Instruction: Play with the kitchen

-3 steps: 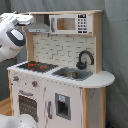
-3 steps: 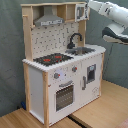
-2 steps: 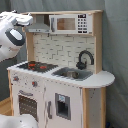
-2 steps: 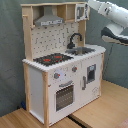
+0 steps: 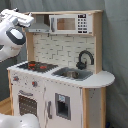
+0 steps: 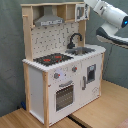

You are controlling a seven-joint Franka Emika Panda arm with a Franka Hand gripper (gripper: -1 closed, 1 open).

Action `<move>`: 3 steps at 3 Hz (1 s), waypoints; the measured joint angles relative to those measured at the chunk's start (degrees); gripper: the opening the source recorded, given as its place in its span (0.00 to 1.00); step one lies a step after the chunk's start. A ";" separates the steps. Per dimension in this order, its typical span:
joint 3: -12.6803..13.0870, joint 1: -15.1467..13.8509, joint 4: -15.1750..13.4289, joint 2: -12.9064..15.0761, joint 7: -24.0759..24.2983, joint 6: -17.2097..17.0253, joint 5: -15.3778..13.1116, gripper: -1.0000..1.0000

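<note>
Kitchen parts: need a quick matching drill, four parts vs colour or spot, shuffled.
Parts:
1. tap
2. hob
3. microwave
4. oven door

Traits:
A. top shelf, beside the hood
B. black with red rings
C. black, curved over the sink
D. windowed, below the knobs

Pairs: 1-C, 2-B, 3-A, 4-D

The arm (image 5: 14,35) is glossy white, built of thick rounded links with smooth shells. In the first exterior view one joint shows a round white cap ringed in dark grey. In the second exterior view the arm (image 6: 111,15) has dark grey bands at its joints and a dark underside along the lower link.
</note>
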 joint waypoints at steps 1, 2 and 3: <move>1.43 -4.41 2.35 -1.41 5.52 -0.51 1.08 1.00; 2.39 -7.48 4.20 -2.57 9.80 -1.44 1.69 1.00; 3.17 -10.43 6.14 -3.98 14.25 -2.63 2.13 1.00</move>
